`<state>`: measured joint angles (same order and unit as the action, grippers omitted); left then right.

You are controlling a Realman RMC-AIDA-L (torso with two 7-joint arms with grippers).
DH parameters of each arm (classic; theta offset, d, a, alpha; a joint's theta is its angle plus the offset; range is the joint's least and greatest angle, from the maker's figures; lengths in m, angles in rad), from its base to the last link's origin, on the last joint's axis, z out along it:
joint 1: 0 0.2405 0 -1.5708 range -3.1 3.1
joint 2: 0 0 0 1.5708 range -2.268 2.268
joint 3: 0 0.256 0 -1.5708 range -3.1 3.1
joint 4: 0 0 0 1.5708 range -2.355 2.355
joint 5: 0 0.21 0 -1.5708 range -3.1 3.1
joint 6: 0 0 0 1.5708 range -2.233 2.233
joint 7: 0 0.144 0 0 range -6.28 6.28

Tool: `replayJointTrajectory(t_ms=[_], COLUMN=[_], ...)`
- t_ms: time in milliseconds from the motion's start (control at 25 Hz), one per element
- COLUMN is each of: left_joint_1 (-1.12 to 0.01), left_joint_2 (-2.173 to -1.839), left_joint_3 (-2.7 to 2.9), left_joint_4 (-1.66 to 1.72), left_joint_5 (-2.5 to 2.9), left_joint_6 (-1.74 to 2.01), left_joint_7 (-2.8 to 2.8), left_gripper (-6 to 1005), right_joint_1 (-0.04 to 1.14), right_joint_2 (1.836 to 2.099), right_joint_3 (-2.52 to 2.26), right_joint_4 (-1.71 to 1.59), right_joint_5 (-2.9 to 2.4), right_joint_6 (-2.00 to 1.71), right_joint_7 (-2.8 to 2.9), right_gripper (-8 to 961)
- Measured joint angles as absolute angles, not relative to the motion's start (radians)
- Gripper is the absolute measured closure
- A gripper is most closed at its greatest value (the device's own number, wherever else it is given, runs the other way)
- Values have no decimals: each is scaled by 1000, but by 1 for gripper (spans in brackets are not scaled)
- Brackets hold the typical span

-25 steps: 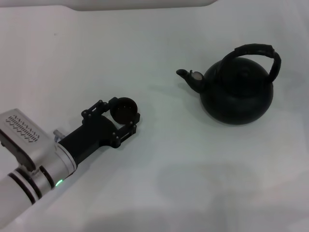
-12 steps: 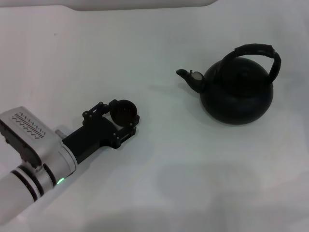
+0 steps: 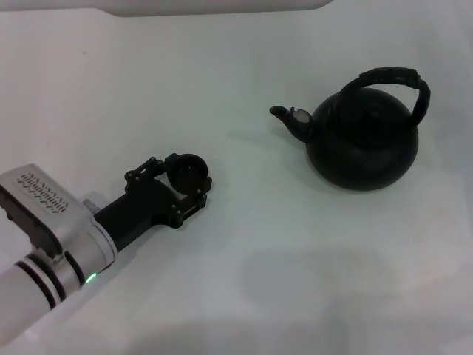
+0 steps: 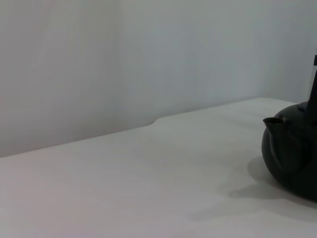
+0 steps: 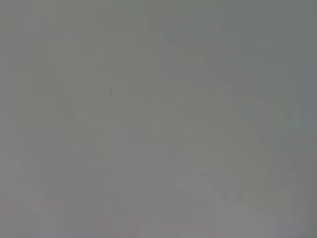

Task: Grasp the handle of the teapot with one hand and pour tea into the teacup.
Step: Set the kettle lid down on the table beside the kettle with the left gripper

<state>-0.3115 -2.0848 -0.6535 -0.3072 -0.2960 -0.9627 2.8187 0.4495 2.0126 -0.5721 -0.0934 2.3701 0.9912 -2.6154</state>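
The matte black teapot (image 3: 363, 142) stands upright at the right of the white table, spout (image 3: 283, 115) pointing left, and its black arched handle (image 3: 395, 75) loops over the top. The teapot's spout side also shows in the left wrist view (image 4: 292, 156). The tiny dark teacup (image 3: 190, 171) sits left of the teapot, between the fingers of my left gripper (image 3: 188, 176), which is closed around it low over the table. Nothing touches the teapot. My right gripper is out of view, and the right wrist view shows only a blank grey surface.
The white table (image 3: 295, 281) runs on in front of and behind the teapot. A pale rim (image 3: 222, 6) lies along the far edge. A grey wall (image 4: 124, 59) stands behind the table.
My left arm has moved down slightly, and the teacup has shifted a little with the gripper. The teapot has not moved.
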Motion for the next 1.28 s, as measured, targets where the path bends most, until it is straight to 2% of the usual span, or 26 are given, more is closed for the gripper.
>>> replayJointTrajectory(t_ms=[520, 640, 840, 1280], left_joint_1=[-308, -306, -303, -268], left_joint_2=[-2083, -2083, -2082, -2080], left_joint_3=[-640, -640, -640, -665], left_joint_4=[-307, -308, -307, -291], left_joint_5=[-296, -295, -294, -307], left_joint_6=[-972, -977, -991, -1174], left_joint_7=[2821, 2822, 2822, 2822], left_gripper=[301, 174, 112, 112], right_joint_1=[445, 445, 443, 442], right_joint_2=[2013, 2013, 2013, 2013], right_joint_3=[-572, -572, -572, -572], right_joint_4=[-94, -94, -94, -94], right_joint_5=[2370, 2369, 2368, 2369], right_joint_6=[994, 995, 995, 994], right_joint_7=[-2614, -2614, -2614, -2614], right_gripper=[311, 311, 311, 313])
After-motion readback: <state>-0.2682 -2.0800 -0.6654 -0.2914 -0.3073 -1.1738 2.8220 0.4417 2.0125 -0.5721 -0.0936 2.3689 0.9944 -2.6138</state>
